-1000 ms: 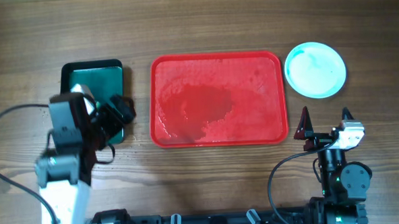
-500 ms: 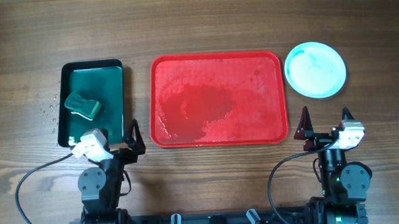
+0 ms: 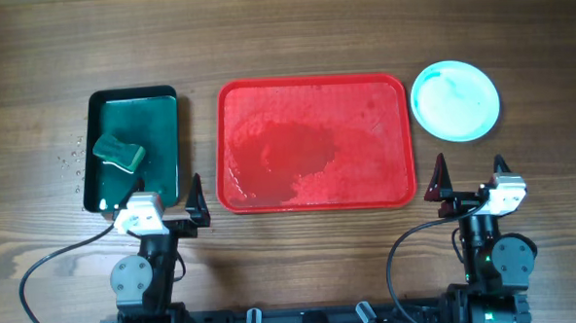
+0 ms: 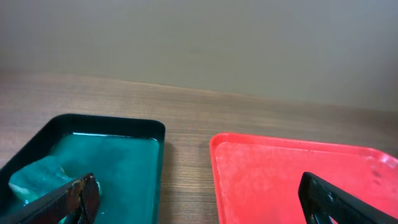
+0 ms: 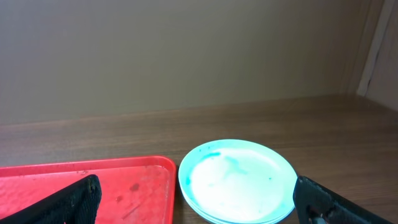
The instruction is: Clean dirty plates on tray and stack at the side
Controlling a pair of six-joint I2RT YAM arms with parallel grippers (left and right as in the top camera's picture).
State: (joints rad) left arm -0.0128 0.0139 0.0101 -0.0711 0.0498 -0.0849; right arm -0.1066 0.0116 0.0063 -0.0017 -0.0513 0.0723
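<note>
**Plates stacked beside wet red tray as both arms sit at the table's near edge**

On the wooden table (image 3: 282,35), the red tray (image 3: 312,146) lies at centre, its surface glistening. The dark green tray (image 3: 160,118) sits just left of it, apart. The plates (image 3: 455,100) rest in a pile off the red tray's far right corner, a pale blue one on top. A green sponge (image 3: 118,153) lies in the green tray. The left gripper (image 4: 199,208) and right gripper (image 3: 467,178) both have their fingers spread wide.
</note>
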